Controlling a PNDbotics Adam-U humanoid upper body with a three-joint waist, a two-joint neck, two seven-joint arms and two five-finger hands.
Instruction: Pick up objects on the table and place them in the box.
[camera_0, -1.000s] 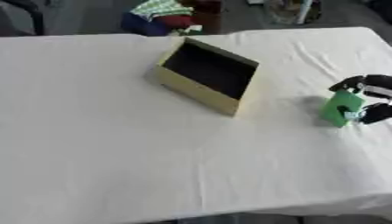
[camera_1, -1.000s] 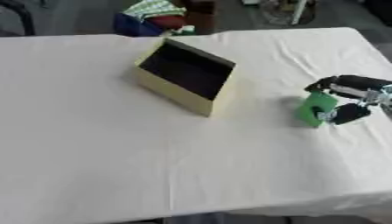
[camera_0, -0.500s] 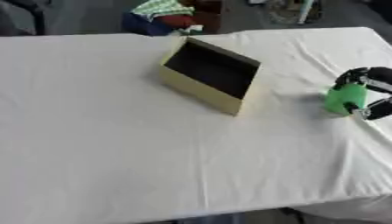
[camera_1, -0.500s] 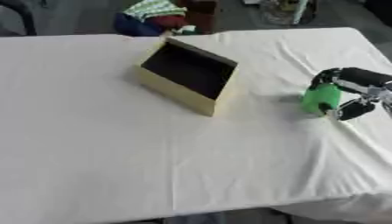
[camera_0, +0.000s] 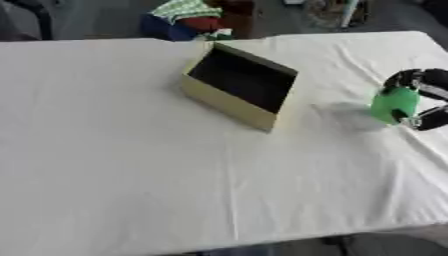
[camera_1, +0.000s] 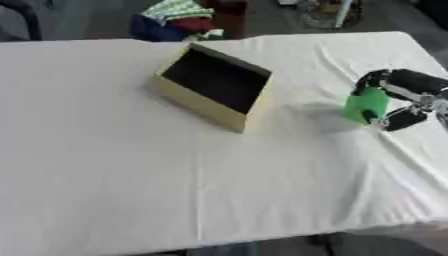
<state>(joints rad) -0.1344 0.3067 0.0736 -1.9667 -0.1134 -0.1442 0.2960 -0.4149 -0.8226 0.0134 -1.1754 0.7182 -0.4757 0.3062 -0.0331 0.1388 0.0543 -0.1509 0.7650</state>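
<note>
The black right hand, fingers curled round the small green block, has yet to carry it toward the open yellow cardboard box on its left.

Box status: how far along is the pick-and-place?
Done: nothing seen so far; what shows of the inside of the box looks dark and empty. In hand: the right hand has its fingers curled round a green object at the table's right side, well apart from the box. Left: carry it over and drop it in. No other loose objects show on the cloth. The left hand is out of view.
</note>
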